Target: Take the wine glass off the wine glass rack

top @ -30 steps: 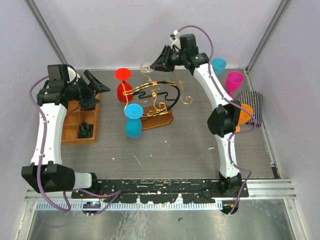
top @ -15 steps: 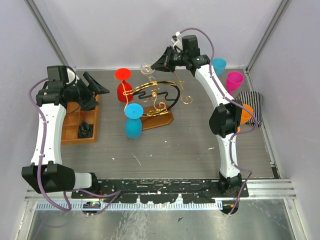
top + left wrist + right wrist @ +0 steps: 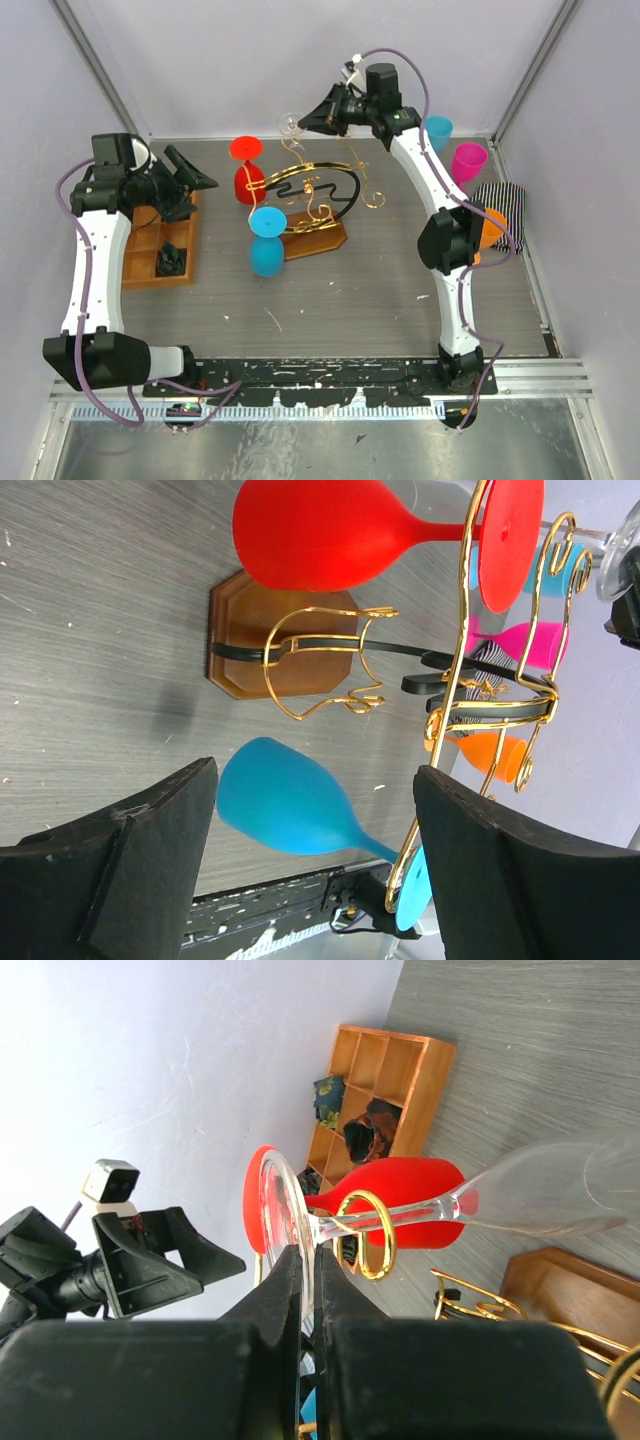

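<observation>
The wine glass rack (image 3: 312, 205) is a gold wire stand with a black bar on a brown base (image 3: 282, 635). A clear wine glass (image 3: 400, 1216) hangs upside down at the rack's back end, its stem against a gold curl (image 3: 372, 1235). My right gripper (image 3: 308, 1256) is shut on the rim of its round foot (image 3: 290, 124). A red glass (image 3: 247, 170) and a blue glass (image 3: 267, 243) hang upside down on the rack. Left of the rack, my left gripper (image 3: 315, 780) is open, with the blue glass (image 3: 285, 805) seen between its fingers but farther off.
An orange-brown compartment tray (image 3: 160, 240) holding dark items lies under the left arm. At the back right stand a cyan cup (image 3: 437, 130) and a magenta cup (image 3: 468, 160), with a striped cloth (image 3: 502, 205) and an orange object (image 3: 490, 228) nearby.
My right gripper has shut on the clear glass's foot and carried it slightly up and back. The left gripper has barely moved.
</observation>
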`<action>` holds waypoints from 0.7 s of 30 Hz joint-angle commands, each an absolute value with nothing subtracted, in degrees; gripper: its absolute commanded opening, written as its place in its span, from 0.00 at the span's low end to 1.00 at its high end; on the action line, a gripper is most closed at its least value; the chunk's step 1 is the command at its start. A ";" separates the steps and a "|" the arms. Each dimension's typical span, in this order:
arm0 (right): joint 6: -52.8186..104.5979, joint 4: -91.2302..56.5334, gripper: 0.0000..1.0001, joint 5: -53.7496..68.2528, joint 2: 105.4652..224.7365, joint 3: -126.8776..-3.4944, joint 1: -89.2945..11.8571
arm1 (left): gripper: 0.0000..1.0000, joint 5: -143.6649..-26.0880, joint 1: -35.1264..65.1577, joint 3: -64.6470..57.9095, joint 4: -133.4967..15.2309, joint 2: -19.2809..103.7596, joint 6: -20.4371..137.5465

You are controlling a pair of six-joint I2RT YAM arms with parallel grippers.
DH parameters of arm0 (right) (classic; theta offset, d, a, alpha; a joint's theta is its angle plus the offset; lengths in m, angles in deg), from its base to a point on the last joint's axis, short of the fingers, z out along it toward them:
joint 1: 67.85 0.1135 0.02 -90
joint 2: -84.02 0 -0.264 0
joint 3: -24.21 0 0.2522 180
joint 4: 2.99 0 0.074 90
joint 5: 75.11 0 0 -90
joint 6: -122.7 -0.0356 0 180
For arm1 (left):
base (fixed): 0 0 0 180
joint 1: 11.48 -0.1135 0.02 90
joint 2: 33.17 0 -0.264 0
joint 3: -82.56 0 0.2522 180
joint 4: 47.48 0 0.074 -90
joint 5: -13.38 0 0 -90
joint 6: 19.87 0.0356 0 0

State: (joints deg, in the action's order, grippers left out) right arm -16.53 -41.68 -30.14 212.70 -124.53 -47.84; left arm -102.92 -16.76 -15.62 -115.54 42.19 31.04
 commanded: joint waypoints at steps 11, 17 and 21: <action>-18.61 -31.87 0.01 -37.86 211.63 -125.21 -45.54 | 0.86 -104.04 -17.07 -14.01 -115.27 40.44 30.67; -14.79 -33.07 0.01 -39.98 202.73 -113.86 -45.67 | 0.87 -103.80 -17.27 -14.85 -115.34 40.35 30.13; -9.53 -39.29 0.01 -39.64 198.99 -112.67 -45.87 | 0.91 -103.83 -17.49 -16.04 -115.03 40.13 29.13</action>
State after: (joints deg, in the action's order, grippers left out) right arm -15.11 -36.92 -36.26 208.35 -112.14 -46.61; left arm -102.92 -17.05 -14.51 -115.50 41.77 30.21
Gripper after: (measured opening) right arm 0.067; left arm 0.879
